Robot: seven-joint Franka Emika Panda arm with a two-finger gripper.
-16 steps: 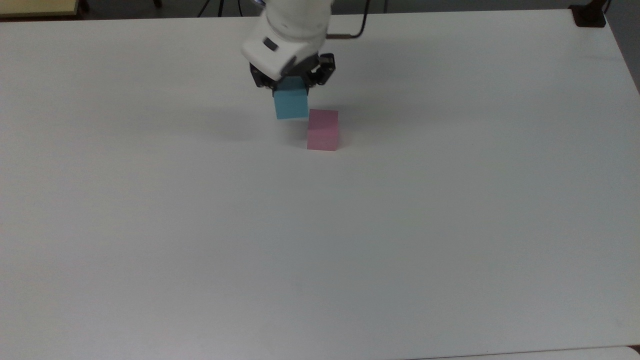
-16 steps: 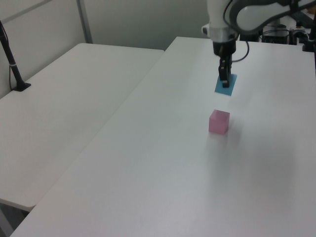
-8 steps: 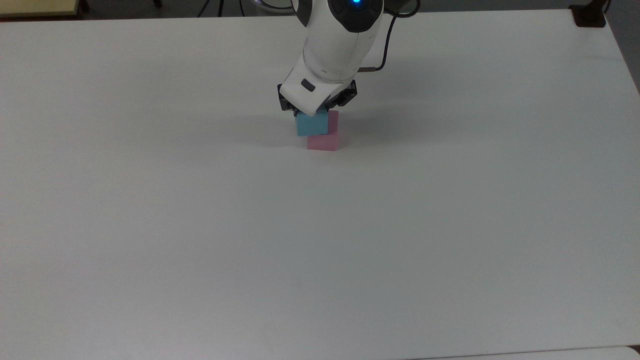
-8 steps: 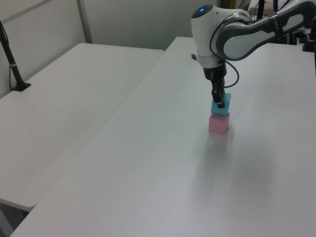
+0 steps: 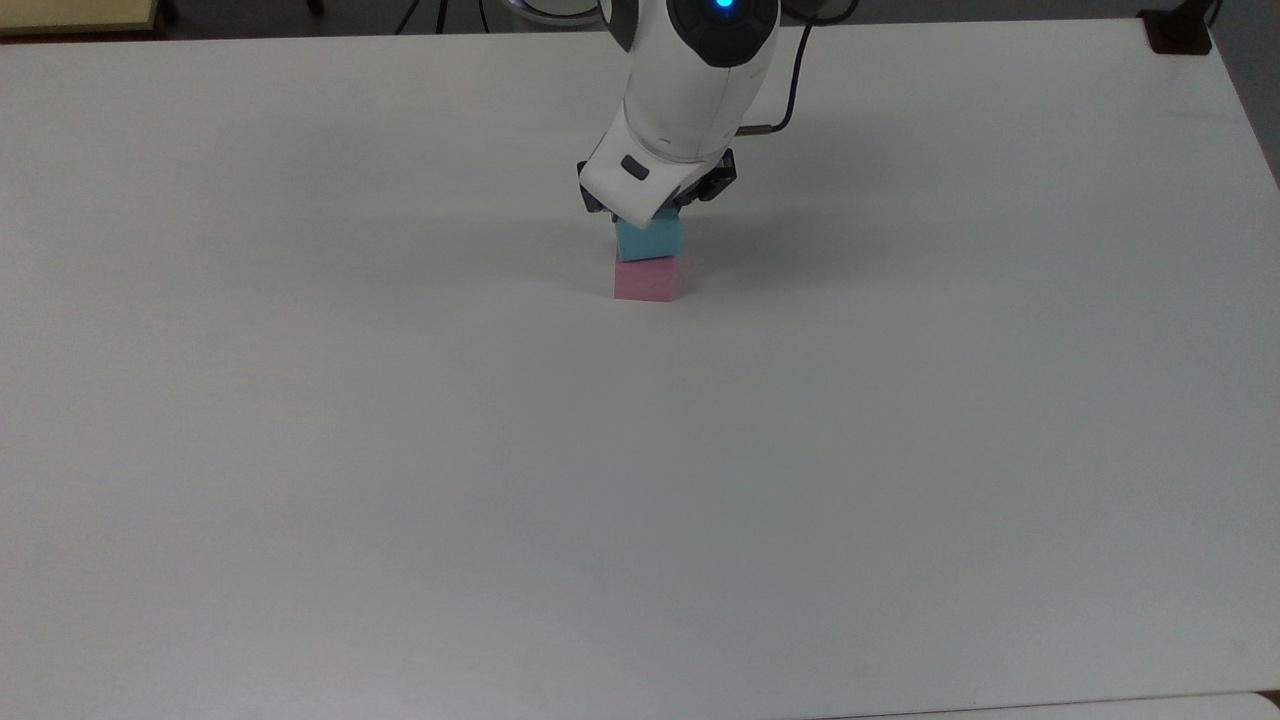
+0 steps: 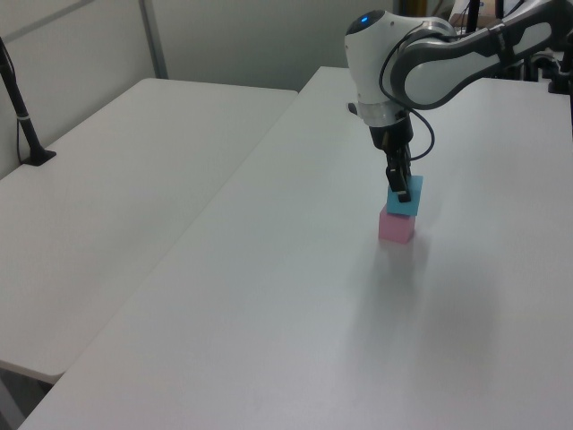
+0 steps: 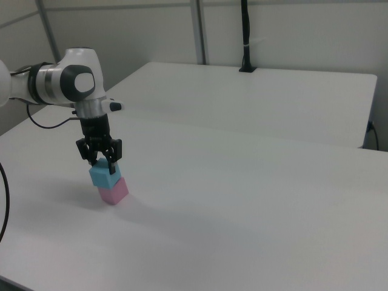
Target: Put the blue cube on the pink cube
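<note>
Sky-blue cube point(image 7: 102, 175) is gripped by the claw point(image 7: 100, 159) atop the pink cube point(image 7: 114, 191), upper centre of the top view. Slightly offset, it could be tipped off upon release.

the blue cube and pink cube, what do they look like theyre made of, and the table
The blue cube and the pink cube: flat matte faces, even colour, no shine or grain; possibly foam or painted wood, the look leaves it open. The table: smooth white top with a faint sheen, likely laminate. The end effector grips the blue cube, which shows no visible denting.
</note>
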